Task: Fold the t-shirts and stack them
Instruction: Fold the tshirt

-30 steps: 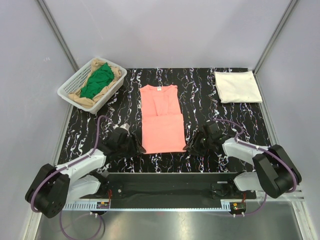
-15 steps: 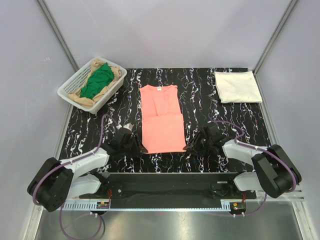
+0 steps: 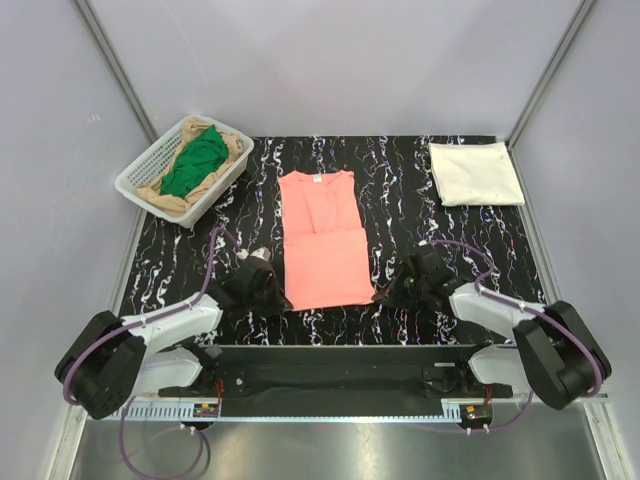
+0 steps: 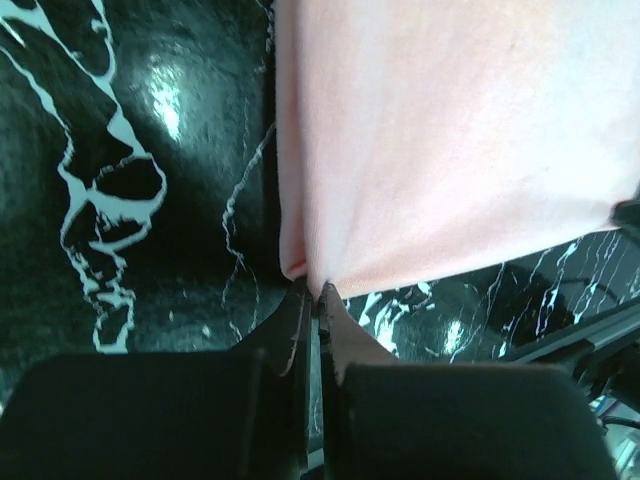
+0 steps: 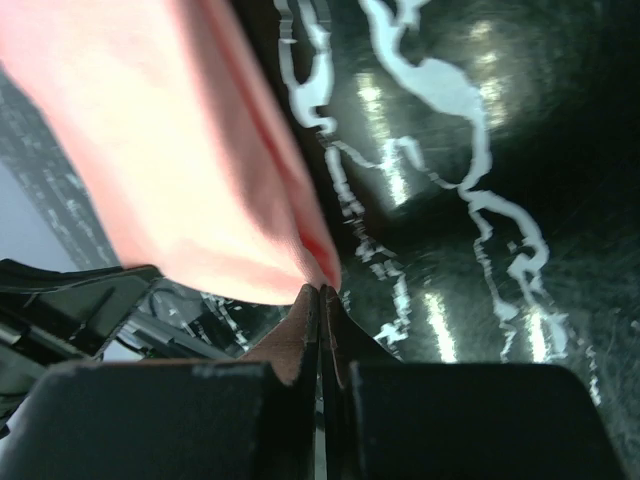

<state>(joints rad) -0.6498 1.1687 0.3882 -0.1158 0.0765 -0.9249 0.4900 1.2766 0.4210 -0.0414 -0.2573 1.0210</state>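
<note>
The salmon-pink t-shirt (image 3: 322, 240) lay flat at the middle of the black, white-veined surface (image 3: 400, 190). Its collar pointed to 12 o'clock and its hem to 6 o'clock, toward the arm bases. Its sides were turned in, so it made a long narrow shape, and a crosswise edge ran over it about halfway down.

The left fingers (image 3: 272, 292) sat low at the shirt's 7 o'clock corner. In the left wrist view these fingers (image 4: 290, 340) were pressed together, with the very corner of the pink cloth (image 4: 450, 140) pinched between their tips. The rest of the cloth spread away over the surface.

The right fingers (image 3: 392, 290) were at the 5 o'clock corner in the same manner. The right wrist view showed them (image 5: 345, 345) closed tight on the folded corner of the shirt (image 5: 170, 150), where two layers of pink cloth met in a small ridge.

A cream-white t-shirt (image 3: 475, 172) lay folded into a neat rectangle at 2 o'clock, well apart from the pink one and near the far right edge of the surface. At 10 o'clock a white mesh basket (image 3: 135, 178) stood half off the surface's corner. A crumpled green t-shirt (image 3: 195, 160) lay in it, on top of a tan t-shirt (image 3: 162, 195) that hung over the basket's rim.
</note>
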